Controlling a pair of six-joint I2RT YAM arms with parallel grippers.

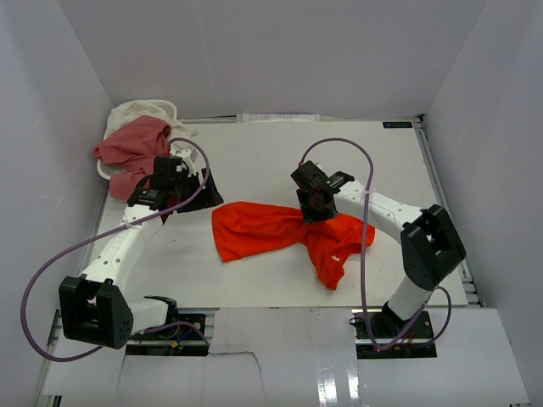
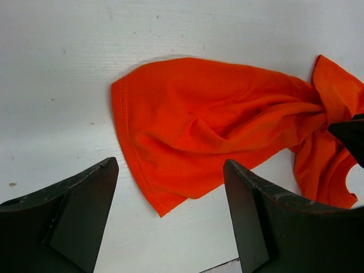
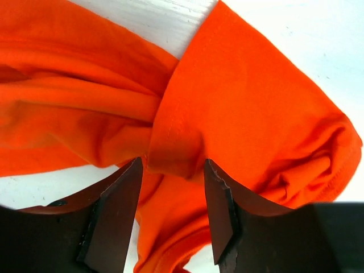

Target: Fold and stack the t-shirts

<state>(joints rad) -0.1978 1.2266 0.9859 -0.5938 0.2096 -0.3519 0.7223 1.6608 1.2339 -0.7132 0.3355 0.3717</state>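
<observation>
The orange-red t-shirt (image 1: 263, 229) lies crumpled across the middle of the table, gathered to a twist near its centre. My right gripper (image 1: 316, 208) is down on that twist. In the right wrist view its jaws (image 3: 172, 165) stand apart on either side of a raised fold of the orange-red shirt (image 3: 256, 102). My left gripper (image 1: 193, 188) hovers open and empty just left of the shirt. Its view (image 2: 169, 165) shows the shirt's hemmed left end (image 2: 216, 125) just beyond the fingers. The dusty pink t-shirt (image 1: 131, 144) and the cream-white t-shirt (image 1: 140, 110) are heaped at the far left.
A small white plastic basket (image 1: 172, 108) sits in the far left corner under the pink and cream shirts. White walls close in the left, back and right. The table's raised rail (image 1: 437, 178) runs along the right edge.
</observation>
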